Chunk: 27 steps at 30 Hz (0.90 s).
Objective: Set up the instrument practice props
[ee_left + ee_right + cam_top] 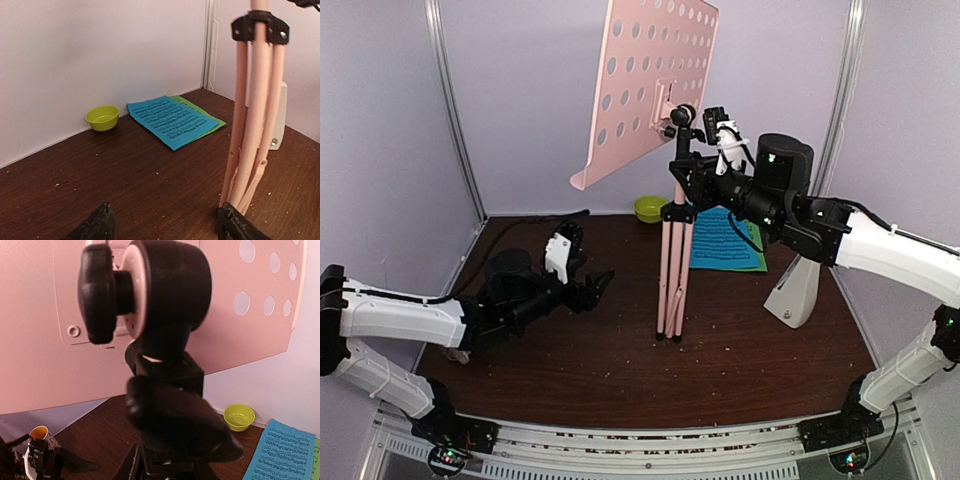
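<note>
One music stand (650,80), upright; right jaws clamp its black neck; left jaws gape empty beside its legs.

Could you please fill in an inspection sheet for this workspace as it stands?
Surface: dark wooden table, scattered pale specks.
Job's things: pink music stand upright, legs folded together; blue sheet lying on green sheet, back right; white metronome beside them.
Clutter: lime bowl at the back wall; white mug with yellow inside, on the table.
Grippers: right gripper shut on the stand's black neck; left gripper open, raised beside the stand's legs.
Cables: black cable on the left arm.
Surroundings: pale walls, metal corner posts.
</note>
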### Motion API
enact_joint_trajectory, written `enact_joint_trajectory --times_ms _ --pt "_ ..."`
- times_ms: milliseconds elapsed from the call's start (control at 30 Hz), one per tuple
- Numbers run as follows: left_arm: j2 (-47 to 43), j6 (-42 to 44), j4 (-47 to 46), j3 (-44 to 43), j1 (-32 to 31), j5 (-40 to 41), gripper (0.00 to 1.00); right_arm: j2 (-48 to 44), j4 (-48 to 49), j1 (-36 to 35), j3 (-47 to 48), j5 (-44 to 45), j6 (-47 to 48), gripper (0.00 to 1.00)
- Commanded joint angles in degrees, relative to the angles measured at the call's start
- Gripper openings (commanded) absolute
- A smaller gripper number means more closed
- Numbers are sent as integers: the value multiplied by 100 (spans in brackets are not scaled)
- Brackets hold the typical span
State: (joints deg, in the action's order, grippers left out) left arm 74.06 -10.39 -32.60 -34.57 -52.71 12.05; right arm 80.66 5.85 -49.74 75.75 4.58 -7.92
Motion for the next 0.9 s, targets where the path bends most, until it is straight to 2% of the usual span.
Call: enact_joint_trajectory --times_ms 0,133,300,567,667,867 --pt "518 356 -860 -398 -444 456 71 -613 2237 9 144 365 -96 0" --pt "1007 452 -844 -828 -792 634 69 -581 2501 -25 29 583 -94 0" --pt "1598 556 -735 -1445 -1132 1379 66 -525 2734 -141 -62 870 -77 0" --pt "2305 521 -242 -2283 -1198 2142 58 -507 2852 -355 -95 1252 101 0" --pt "2431 537 -144 -2445 -1198 2172 57 -523 2880 -407 -123 1368 140 0" --pt "2740 236 445 -2844 -1197 2765 46 -537 2913 -490 -148 1444 182 0"
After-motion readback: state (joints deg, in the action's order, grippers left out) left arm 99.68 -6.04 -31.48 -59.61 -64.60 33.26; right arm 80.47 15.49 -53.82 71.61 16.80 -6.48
